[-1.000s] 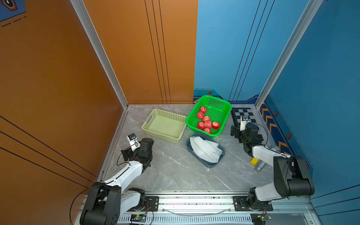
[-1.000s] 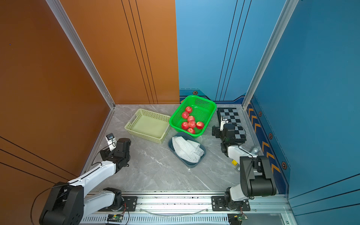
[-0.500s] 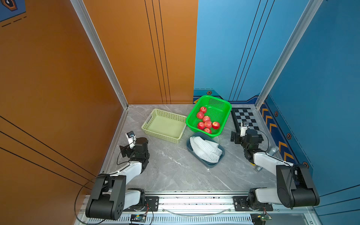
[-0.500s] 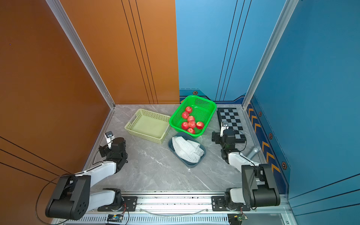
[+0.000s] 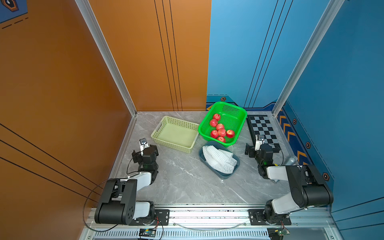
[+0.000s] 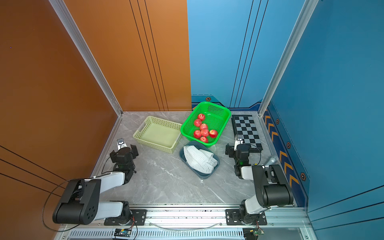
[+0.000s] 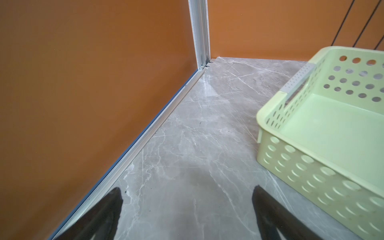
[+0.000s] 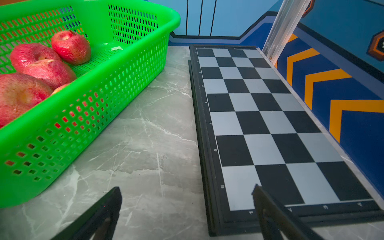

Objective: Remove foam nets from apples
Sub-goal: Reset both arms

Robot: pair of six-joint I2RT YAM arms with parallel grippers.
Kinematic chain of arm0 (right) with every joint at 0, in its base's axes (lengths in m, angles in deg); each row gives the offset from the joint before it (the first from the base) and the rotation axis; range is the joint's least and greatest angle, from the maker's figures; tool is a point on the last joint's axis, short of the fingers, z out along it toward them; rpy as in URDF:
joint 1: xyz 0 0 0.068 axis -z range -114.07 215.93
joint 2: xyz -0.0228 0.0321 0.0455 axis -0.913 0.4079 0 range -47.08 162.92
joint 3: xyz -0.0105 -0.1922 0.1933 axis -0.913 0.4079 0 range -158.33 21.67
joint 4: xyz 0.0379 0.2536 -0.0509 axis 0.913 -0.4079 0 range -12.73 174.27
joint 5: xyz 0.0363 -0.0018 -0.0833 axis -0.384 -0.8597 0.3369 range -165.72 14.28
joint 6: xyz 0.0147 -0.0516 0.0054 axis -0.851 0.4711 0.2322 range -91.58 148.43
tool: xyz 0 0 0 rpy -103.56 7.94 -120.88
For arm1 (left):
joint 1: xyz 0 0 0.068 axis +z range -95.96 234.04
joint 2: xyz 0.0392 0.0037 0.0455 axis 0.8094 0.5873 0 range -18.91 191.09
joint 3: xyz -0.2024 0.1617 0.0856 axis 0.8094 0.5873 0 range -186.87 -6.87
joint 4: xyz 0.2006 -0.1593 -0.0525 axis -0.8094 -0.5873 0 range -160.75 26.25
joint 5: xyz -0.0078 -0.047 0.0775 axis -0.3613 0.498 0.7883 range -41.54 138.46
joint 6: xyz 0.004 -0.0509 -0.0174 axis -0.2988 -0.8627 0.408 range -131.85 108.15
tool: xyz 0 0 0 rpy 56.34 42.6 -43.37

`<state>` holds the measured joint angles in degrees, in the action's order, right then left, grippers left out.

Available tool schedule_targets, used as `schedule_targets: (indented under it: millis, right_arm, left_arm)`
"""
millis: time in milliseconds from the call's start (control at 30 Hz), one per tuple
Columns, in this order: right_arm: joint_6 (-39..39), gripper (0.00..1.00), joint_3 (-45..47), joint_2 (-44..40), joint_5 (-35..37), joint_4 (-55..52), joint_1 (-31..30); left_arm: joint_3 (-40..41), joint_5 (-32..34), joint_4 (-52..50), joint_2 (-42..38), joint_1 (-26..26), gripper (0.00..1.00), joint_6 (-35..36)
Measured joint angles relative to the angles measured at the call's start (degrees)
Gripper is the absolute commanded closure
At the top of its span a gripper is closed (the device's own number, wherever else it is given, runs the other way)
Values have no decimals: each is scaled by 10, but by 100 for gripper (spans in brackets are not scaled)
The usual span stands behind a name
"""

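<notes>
Several bare red apples (image 5: 221, 132) (image 6: 204, 132) (image 8: 70, 46) lie in a green basket (image 5: 243, 113) (image 6: 227, 113) (image 8: 124, 68) at the back. White foam nets (image 5: 219, 159) (image 6: 199, 159) are piled in a grey tray (image 5: 226, 176) (image 6: 205, 176) in front of it. My left gripper (image 5: 144, 153) (image 6: 124, 152) (image 7: 187, 191) hovers low by the left wall, open and empty. Over on the right side, my right gripper (image 5: 260, 148) (image 6: 239, 149) (image 8: 187, 190) is open and empty too, beside the green basket and over the near end of a checkerboard.
An empty pale yellow basket (image 5: 172, 146) (image 6: 153, 146) (image 7: 270, 116) stands just right of the left gripper. The checkerboard (image 5: 262, 128) (image 6: 247, 128) (image 8: 259, 116) lies along the right wall. A silver cylinder (image 5: 291, 161) (image 6: 272, 160) lies behind the right arm. Walls close in on both sides.
The right arm has folded back toward its base. The right gripper has drawn nearer along the checkerboard, and the left has shifted toward the back wall. Both grippers stayed open.
</notes>
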<state>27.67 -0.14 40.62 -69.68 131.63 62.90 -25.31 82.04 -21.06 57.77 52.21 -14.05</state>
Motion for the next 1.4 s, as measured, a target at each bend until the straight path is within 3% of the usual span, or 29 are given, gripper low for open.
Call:
schedule_targets:
  millis: [800,1200,1400]
  right_arm:
    - [-12,0,10,2,33,50,0]
    - [-12,0,10,2,33,50,0]
    - [-12,0,10,2,33,50,0]
  left_arm:
    - [34,-75,58,-32,-23,2,9]
    - [28,-106,168,129,-31,2,16]
    - [11,-107,178,138,-46,2,29]
